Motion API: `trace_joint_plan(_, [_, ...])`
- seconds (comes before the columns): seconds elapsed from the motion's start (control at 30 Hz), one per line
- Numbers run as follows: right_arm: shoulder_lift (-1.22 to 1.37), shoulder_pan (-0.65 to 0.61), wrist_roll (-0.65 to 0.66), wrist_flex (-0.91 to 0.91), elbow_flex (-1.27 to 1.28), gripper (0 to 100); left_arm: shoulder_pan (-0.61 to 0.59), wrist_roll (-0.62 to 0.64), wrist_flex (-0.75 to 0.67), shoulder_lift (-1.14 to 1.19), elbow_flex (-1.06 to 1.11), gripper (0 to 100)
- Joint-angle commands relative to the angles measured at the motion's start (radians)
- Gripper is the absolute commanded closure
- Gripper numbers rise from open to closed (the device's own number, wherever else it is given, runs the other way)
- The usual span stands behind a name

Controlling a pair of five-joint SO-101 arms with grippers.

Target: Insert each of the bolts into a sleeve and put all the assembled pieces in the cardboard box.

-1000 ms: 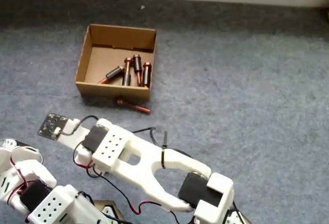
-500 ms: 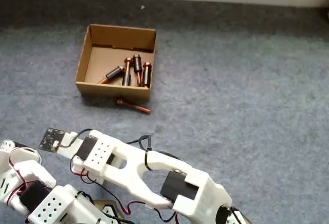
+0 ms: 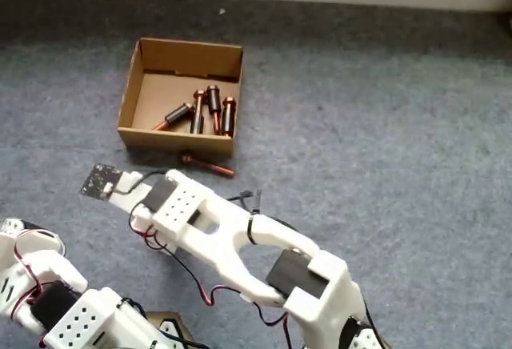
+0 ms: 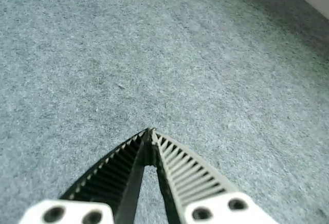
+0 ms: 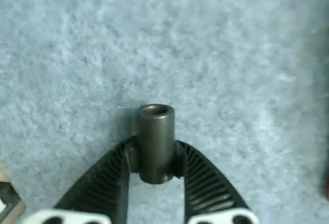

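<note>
Where the two arms stand at the near edge, the left gripper (image 4: 150,134) hangs over the grey carpet (image 4: 169,44), jaws pressed together on nothing. The right gripper (image 5: 156,149) pinches a dark sleeve (image 5: 156,129), whose open end points out past the fingertips. A white arm (image 3: 232,237) lies stretched low toward the cardboard box (image 3: 172,141). One loose bolt (image 3: 208,165) lies just beside the box's front wall. Inside, four assembled pieces (image 3: 204,110) lie close together.
</note>
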Motion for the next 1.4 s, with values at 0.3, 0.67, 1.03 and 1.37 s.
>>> trace_joint_plan(0.3, [-0.295, 0.136, -0.086, 0.143, -0.019, 99.5, 0.031, 0.002, -0.012, -0.005, -0.016, 99])
trace_joint_plan(0.67, [-0.437, 0.302, -0.089, 0.076, 0.337, 99.5, 0.045, 0.002, -0.011, -0.005, -0.016, 99])
trace_joint_plan(1.03, [-0.381, 0.366, -0.195, -0.104, 0.545, 87.0, 0.045, 0.002, -0.009, -0.005, -0.015, 99])
trace_joint_plan(1.37, [-0.298, 0.361, -0.193, -0.166, 0.545, 86.4, 0.073, -0.002, -0.011, -0.005, -0.015, 99])
